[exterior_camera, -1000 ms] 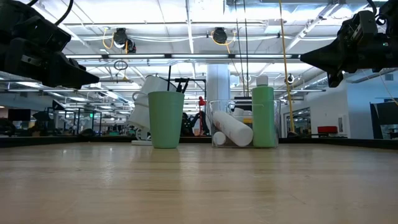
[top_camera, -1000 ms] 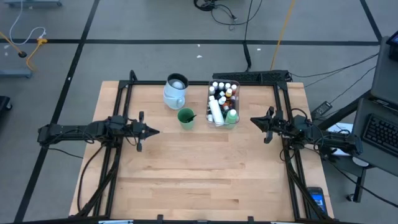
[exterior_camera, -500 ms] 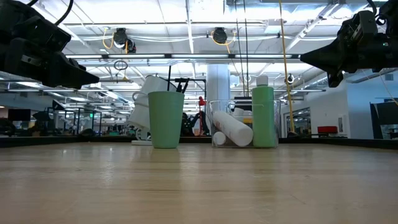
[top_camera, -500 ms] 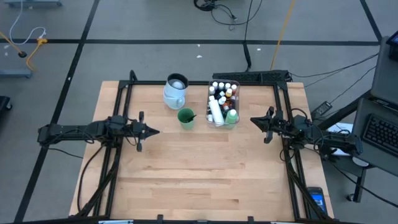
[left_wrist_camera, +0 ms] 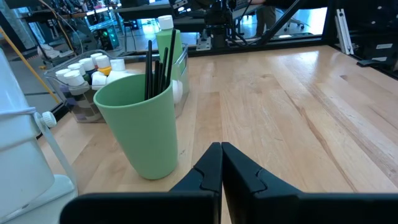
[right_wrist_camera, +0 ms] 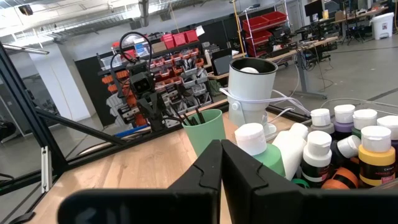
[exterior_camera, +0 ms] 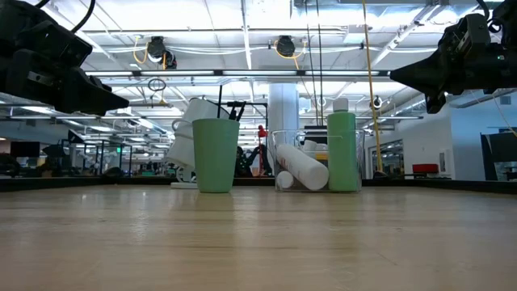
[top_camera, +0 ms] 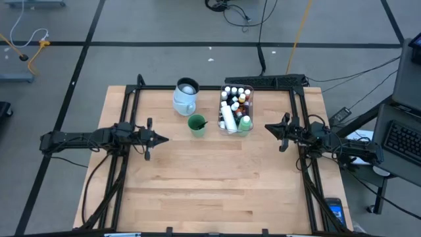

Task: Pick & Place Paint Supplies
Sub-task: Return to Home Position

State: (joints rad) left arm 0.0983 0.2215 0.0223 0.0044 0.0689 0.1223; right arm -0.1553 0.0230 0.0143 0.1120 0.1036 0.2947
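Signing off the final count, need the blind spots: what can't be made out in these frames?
Small paint bottles: too small to count in the high view; in the low view the large white bottle and large green bottle hide most; the right wrist view's edge cuts some off.
Brushes: lower ends hidden inside the green cup in the left wrist view.
Jug: partly behind that cup in the low view.

Brushes' (left_wrist_camera: pixel 150 70) btm hidden in cup (left_wrist_camera: pixel 140 134); jug (left_wrist_camera: pixel 18 143) cropped.
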